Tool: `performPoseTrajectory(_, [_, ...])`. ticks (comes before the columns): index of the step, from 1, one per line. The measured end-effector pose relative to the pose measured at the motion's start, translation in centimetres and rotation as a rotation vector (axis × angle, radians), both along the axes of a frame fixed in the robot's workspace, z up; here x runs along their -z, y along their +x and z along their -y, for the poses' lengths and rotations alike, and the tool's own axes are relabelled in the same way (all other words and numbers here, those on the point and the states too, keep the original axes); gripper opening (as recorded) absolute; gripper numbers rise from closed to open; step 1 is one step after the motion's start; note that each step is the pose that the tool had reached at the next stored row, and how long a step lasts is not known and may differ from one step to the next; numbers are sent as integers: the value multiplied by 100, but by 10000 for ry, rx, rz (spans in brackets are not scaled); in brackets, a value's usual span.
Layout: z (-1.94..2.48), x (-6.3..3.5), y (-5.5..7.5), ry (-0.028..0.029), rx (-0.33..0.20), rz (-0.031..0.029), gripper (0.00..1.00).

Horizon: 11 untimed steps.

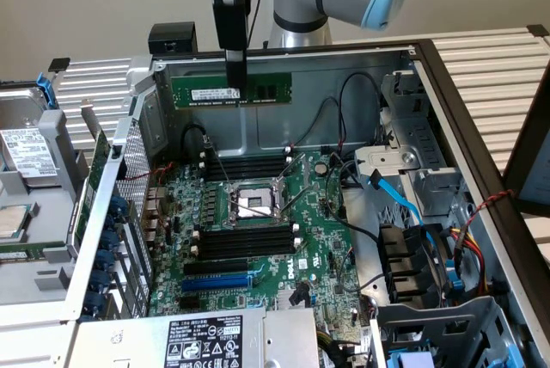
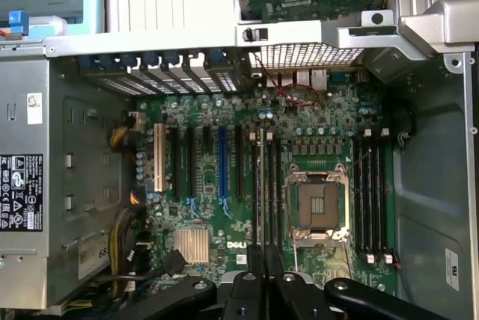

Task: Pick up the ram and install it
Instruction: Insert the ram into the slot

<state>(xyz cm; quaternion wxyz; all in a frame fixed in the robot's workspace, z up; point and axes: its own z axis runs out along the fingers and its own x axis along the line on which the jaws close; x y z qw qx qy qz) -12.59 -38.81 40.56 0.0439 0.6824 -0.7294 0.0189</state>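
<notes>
The ram (image 1: pixel 266 89) is a long green stick with a white label, held level and on edge in the air in front of the case's far wall. My gripper (image 1: pixel 235 93) points straight down and is shut on the ram at about its middle. The stick hangs well above the motherboard (image 1: pixel 318 239), over the nearer bank of black slots with white clips (image 1: pixel 245 164). In the wrist view the gripper (image 2: pixel 263 264) looks down on the board, near the black slots (image 2: pixel 268 185) beside the CPU socket (image 2: pixel 318 204).
The open computer case (image 1: pixel 447 101) surrounds the board. A second bank of black slots (image 1: pixel 245 239) lies farther from the camera, and a blue slot (image 1: pixel 215 282) nearer. Loose cables (image 1: pixel 395 196) and drive bays stand at the exterior view's right, the power supply (image 1: pixel 202 340) in front.
</notes>
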Motion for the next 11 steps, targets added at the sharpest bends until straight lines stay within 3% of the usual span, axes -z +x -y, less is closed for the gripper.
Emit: performPoseTrajectory(11, [0,94,0,40,1,43,12])
